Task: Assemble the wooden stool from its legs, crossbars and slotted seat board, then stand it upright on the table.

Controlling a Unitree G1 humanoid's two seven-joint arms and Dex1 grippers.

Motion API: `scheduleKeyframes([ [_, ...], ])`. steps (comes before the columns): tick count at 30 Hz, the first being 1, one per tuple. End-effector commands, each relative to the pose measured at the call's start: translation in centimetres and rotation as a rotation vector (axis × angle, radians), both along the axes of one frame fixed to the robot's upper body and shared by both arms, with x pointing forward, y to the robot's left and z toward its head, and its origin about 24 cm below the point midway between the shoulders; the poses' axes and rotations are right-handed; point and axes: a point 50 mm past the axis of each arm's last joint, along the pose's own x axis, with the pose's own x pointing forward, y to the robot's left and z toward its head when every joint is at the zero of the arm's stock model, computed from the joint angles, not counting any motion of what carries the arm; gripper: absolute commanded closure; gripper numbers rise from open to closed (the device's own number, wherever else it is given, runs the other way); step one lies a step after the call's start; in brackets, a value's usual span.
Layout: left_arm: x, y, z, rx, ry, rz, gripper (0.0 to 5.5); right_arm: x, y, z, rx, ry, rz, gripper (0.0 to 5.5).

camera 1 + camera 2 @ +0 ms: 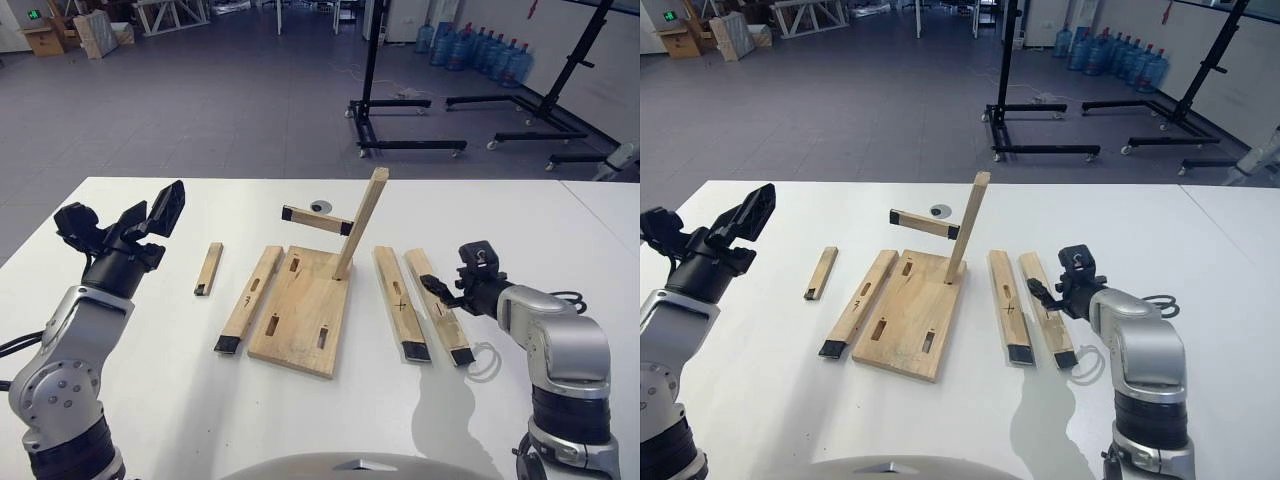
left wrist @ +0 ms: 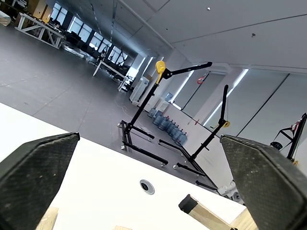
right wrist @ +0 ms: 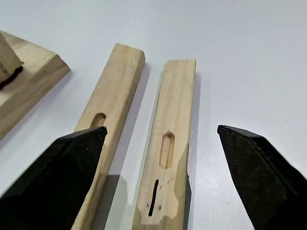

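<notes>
Assembly barely begun.
One leg [image 1: 362,222] with crossbar [image 1: 316,220] is stood in the seat board [image 1: 300,320] at centre; three loose legs [image 1: 400,302] are left beside it. Left gripper [image 1: 152,212] and right gripper [image 3: 162,132] are spread wide, empty.

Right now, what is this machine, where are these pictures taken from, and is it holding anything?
A humanoid robot with two arms. Two pictures look down from its head, two from its wrists. On the white table lies a slotted seat board with one leg standing in it, a crossbar jutting from that leg. Three more legs and a short crossbar lie flat. The left end effector is raised, open; the right end effector, open, hovers over the outermost leg. Nothing is held.
</notes>
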Motion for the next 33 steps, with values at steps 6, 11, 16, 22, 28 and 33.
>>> scheduleKeyframes([
  [6, 0.3, -0.4, -0.9, 0.008, 0.025, 0.001, 0.1, -0.7, -0.6, -1.8, -0.12, 0.079, 0.007, 1.24],
  [11, 0.3, -0.5, -1.1, 0.011, 0.031, 0.0, 0.1, -1.1, -0.3, -2.5, -0.138, 0.11, 0.018, 1.24],
  [16, 0.4, -0.5, -1.3, 0.013, 0.035, -0.002, 0.1, -1.7, -0.8, -3.4, -0.23, 0.153, 0.029, 1.24],
  [22, 0.5, -0.6, -1.6, 0.012, 0.044, -0.002, 0.1, -2.6, -0.8, -4.5, -0.252, 0.236, 0.016, 2.37],
  [28, 0.7, -0.5, -1.8, 0.011, 0.053, 0.002, 0.1, -2.8, -1.0, -4.7, -0.247, 0.276, -0.027, 3.37],
  [33, 0.8, -0.6, -1.9, 0.013, 0.056, -0.004, 0.1, -2.3, -0.8, -4.7, -0.199, 0.267, -0.045, 3.38],
])
